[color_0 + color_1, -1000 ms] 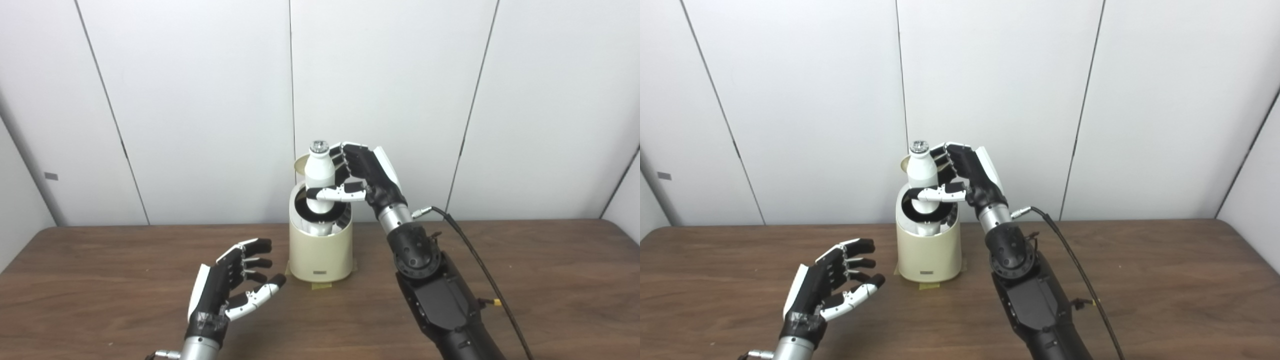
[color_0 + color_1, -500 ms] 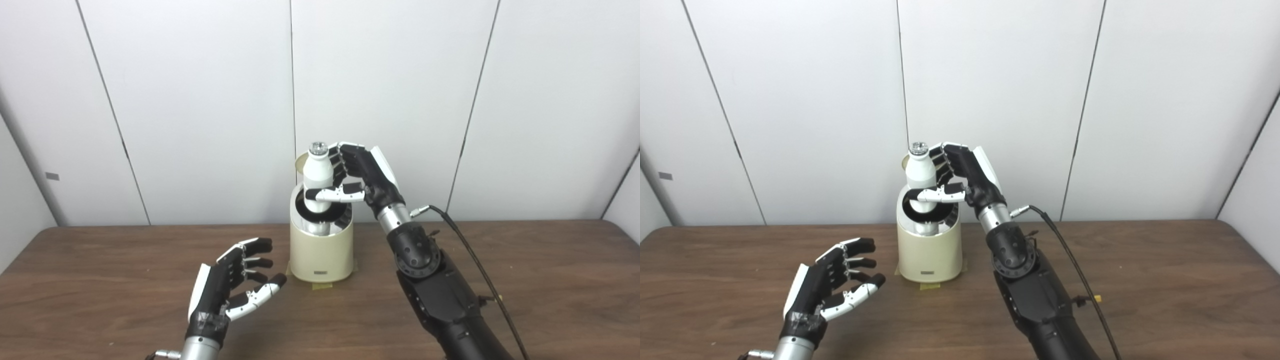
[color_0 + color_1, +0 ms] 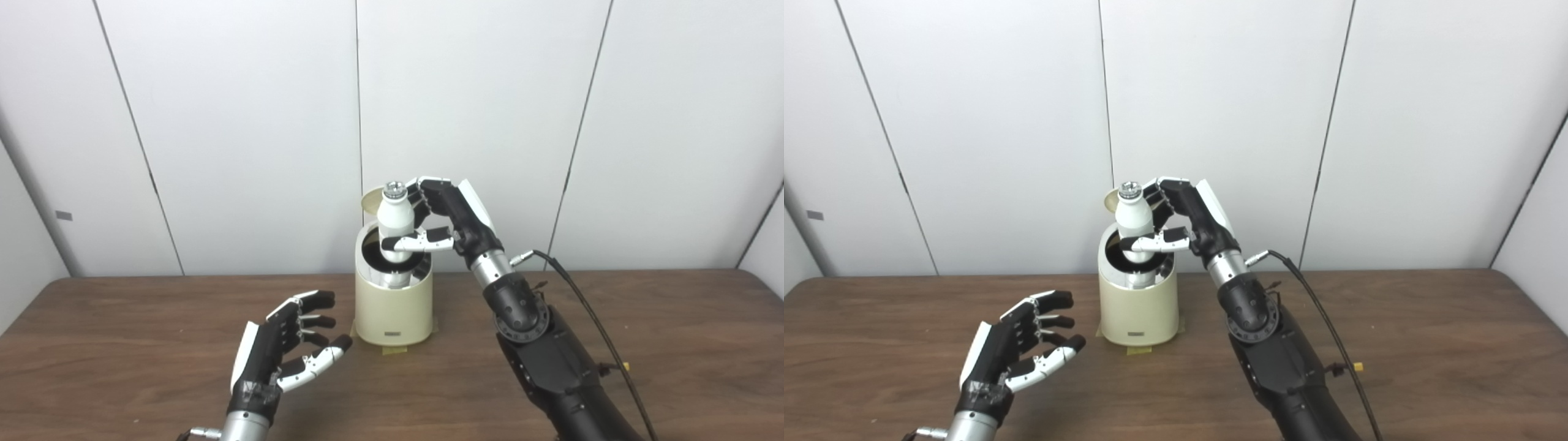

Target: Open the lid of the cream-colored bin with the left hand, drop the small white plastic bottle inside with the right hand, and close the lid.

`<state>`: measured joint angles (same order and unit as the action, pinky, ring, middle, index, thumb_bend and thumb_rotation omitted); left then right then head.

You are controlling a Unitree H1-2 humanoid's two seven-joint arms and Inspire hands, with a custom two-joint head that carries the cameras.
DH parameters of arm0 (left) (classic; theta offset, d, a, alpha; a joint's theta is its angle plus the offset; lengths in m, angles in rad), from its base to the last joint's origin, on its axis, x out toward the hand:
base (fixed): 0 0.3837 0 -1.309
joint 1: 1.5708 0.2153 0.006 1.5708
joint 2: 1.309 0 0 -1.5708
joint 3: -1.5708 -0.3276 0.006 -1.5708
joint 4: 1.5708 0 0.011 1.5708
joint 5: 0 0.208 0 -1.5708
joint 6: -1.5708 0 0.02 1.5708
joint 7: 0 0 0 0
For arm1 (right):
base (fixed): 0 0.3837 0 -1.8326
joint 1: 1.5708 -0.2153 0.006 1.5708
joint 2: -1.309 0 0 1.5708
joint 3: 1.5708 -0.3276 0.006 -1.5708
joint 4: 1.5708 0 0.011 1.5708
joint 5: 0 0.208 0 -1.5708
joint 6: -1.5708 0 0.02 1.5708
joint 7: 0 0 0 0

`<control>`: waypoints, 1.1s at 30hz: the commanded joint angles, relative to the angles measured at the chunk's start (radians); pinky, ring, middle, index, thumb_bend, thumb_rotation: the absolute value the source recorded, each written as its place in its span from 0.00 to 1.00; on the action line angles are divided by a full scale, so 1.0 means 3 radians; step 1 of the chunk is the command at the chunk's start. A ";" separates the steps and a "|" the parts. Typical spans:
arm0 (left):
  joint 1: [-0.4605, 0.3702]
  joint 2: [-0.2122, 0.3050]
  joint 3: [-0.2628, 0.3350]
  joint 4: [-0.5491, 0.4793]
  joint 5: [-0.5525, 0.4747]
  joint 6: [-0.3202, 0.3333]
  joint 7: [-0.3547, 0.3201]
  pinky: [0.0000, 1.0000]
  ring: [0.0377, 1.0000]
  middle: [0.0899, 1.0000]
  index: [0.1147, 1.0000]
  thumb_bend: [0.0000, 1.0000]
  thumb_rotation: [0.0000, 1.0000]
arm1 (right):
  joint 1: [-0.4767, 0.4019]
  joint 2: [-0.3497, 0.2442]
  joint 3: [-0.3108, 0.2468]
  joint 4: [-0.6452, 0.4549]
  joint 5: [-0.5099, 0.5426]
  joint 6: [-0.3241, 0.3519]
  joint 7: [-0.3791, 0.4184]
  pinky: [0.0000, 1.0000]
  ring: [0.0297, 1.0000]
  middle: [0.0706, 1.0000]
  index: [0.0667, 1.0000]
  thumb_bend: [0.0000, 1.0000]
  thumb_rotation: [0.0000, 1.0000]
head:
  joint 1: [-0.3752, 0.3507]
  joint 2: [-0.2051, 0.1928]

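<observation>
The right hand (image 3: 444, 214) grasps the small white bottle (image 3: 395, 217) by its body, upright above the open cream bin (image 3: 392, 306); it looks light, smooth and probably slippery, while the left hand (image 3: 282, 349) rests released over the counter (image 3: 122, 343)

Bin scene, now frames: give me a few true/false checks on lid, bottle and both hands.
1. The bin has its lid closed. False: the lid stands open behind the opening.
2. The right hand holds the white bottle upright over the opening. True.
3. The bottle lies on the table. False: it is held in the air, its lower end at the bin's mouth.
4. The left hand holds the lid. False: it is open, in front and to the left of the bin, touching nothing.
5. The bin stands on the table. True.
</observation>
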<state>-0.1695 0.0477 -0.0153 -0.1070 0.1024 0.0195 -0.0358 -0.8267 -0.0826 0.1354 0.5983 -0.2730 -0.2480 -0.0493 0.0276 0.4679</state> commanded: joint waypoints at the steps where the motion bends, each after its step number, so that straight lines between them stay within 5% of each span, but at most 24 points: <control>1: -0.0108 0.0015 -0.0010 -0.0098 0.0011 -0.0067 0.0015 0.54 0.65 0.73 0.70 0.63 0.08 | -0.0195 -0.0054 0.0034 -0.0114 -0.0042 0.0010 0.0058 0.41 0.43 0.58 0.46 0.51 0.00 | -0.0001 0.0008; 5: -0.0110 0.0020 -0.0013 -0.0086 0.0012 -0.0088 0.0010 0.55 0.65 0.73 0.70 0.63 0.08 | -0.0178 -0.0098 0.0076 -0.0126 -0.0077 -0.0016 0.0113 0.40 0.45 0.66 0.46 0.51 0.00 | -0.0001 0.0008; 27: -0.0120 0.0027 -0.0011 -0.0048 -0.0026 -0.0096 -0.0016 0.54 0.65 0.73 0.70 0.63 0.07 | -0.0115 -0.0176 0.0088 -0.0245 -0.0114 0.0093 0.0255 0.42 0.45 0.68 0.46 0.51 0.00 | -0.0007 0.0029; 29: -0.0121 0.0026 -0.0011 -0.0044 -0.0036 -0.0096 -0.0021 0.54 0.65 0.73 0.69 0.63 0.09 | -0.0108 -0.0176 0.0090 -0.0254 -0.0134 0.0097 0.0239 0.44 0.56 0.71 0.61 0.74 0.00 | -0.0007 0.0029; 33: -0.0126 0.0031 -0.0012 -0.0039 -0.0030 -0.0104 -0.0020 0.53 0.64 0.73 0.69 0.63 0.09 | -0.0107 -0.0172 0.0084 -0.0250 -0.0151 0.0093 0.0221 0.44 0.59 0.72 0.67 0.80 0.00 | -0.0010 0.0039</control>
<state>-0.1695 0.0516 -0.0171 -0.1057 0.0989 0.0194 -0.0423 -0.8094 -0.1217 0.1666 0.5608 -0.3178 -0.2052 0.0321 0.0245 0.4786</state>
